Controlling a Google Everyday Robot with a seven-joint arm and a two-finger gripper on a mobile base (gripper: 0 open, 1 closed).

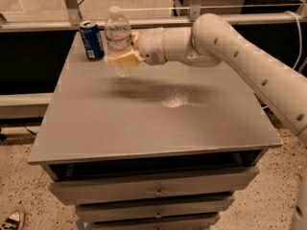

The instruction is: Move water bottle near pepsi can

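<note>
A clear ribbed plastic water bottle with a white cap and a white-and-red label band point(117, 32) stands upright at the far left of a grey flat-topped table point(144, 128), at about 11 o'clock from the table's middle. Just beside it, at its 9 o'clock, is a small dark blue pepsi can with a silver top point(92, 41), also upright near the far left corner. A narrow gap shows between them; they do not touch. The bottle is clearly the taller of the two.

The two-finger gripper point(122, 54) is clamped on the lower half of the bottle. One pale yellow finger point(123, 60) lies across the bottle's near side below the label, and a bit of the other shows at the far side. I cannot tell whether the bottle's base rests on the table or hangs just above it. A soft shadow lies on the grey surface right under it, spreading toward 3 o'clock.

The thick white robot arm point(240, 51) comes in from 4 o'clock, rising over the table's right edge, and bends to run level toward the bottle, with its rounded wrist just at the bottle's 3 o'clock.

A bright patch of glare point(175, 99) sits near the table's middle. Below the top, grey drawers with small metal pulls point(156, 191) are stacked on the near face. A metal rail point(225, 19) runs behind the table at 12 o'clock. On the speckled floor at 7 o'clock, the toe of a dark sneaker with a white sole point(12, 220) pokes in.
</note>
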